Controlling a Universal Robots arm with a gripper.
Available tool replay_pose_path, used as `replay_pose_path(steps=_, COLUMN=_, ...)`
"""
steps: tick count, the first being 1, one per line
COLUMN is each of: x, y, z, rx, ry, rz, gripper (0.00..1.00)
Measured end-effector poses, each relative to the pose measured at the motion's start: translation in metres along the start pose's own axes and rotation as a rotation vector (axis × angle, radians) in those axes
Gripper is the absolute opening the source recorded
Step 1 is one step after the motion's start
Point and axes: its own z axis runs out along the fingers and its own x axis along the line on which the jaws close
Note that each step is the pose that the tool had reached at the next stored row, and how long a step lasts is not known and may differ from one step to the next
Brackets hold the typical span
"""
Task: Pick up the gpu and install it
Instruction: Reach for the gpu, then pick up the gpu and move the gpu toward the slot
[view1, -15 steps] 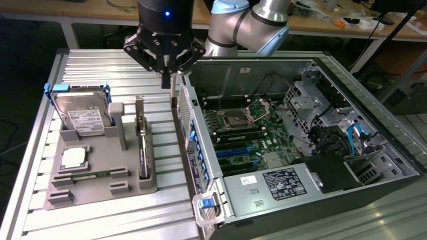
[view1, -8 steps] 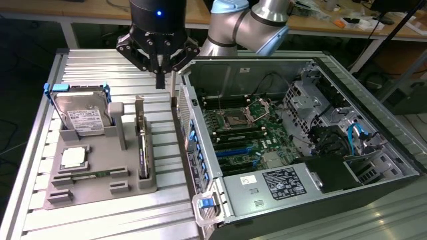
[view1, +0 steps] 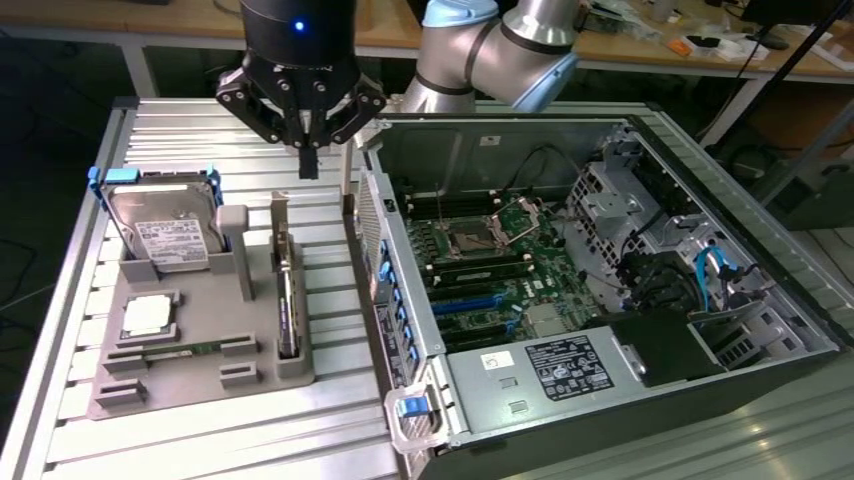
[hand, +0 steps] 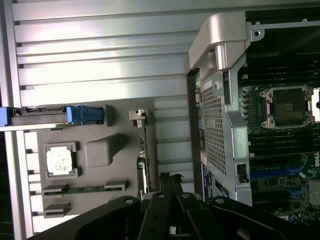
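Observation:
The gpu (view1: 284, 292) stands on its edge in a slot of the grey holder tray (view1: 200, 385), its silvery bracket at the far end. In the wrist view the gpu (hand: 143, 155) appears edge-on, with the bracket tab (hand: 137, 116) at one end. My gripper (view1: 308, 160) hangs in the air high above the table, just to the right of the card, shut and holding nothing. In the wrist view the fingertips of the gripper (hand: 170, 181) are pressed together to the right of the card's line.
The open computer case (view1: 747, 250) lies at the exterior view's right, motherboard (view1: 487, 260) exposed. The tray also holds a hard drive with blue rails (view1: 160, 228), a processor (view1: 147, 315) and a memory stick (view1: 187, 350). All rest on a ribbed metal table (view1: 200, 130).

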Motion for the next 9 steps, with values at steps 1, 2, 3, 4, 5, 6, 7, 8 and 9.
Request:
replay_pose_path(steps=1, x=0.0005, y=0.0, z=0.0, rx=0.0, ry=0.0, rz=0.0, gripper=0.11)
replay_pose_path(steps=2, x=0.001, y=-0.0001, z=0.0, rx=0.0, ry=0.0, rz=0.0, gripper=0.11)
replay_pose_path(steps=3, x=0.0016, y=-0.0001, z=0.0, rx=0.0, ry=0.0, rz=0.0, gripper=0.11)
replay_pose_path(steps=4, x=0.0021, y=-0.0002, z=0.0, rx=-0.0001, ry=0.0, rz=0.0, gripper=0.11)
replay_pose_path(steps=5, x=0.0022, y=-0.0002, z=0.0, rx=-0.0001, ry=0.0, rz=-0.001, gripper=0.11)
replay_pose_path(steps=6, x=0.0024, y=-0.0002, z=0.0, rx=-0.0001, ry=0.0, rz=-0.001, gripper=0.11)
replay_pose_path(steps=7, x=0.0024, y=-0.0002, z=0.0, rx=0.0, ry=0.0, rz=-0.001, gripper=0.11)
replay_pose_path(steps=8, x=0.0023, y=-0.0002, z=0.0, rx=0.0, ry=0.0, rz=-0.001, gripper=0.11)
replay_pose_path(steps=9, x=0.0023, y=-0.0002, z=0.0, rx=-0.0001, ry=-0.0001, rz=-0.001, gripper=0.11)
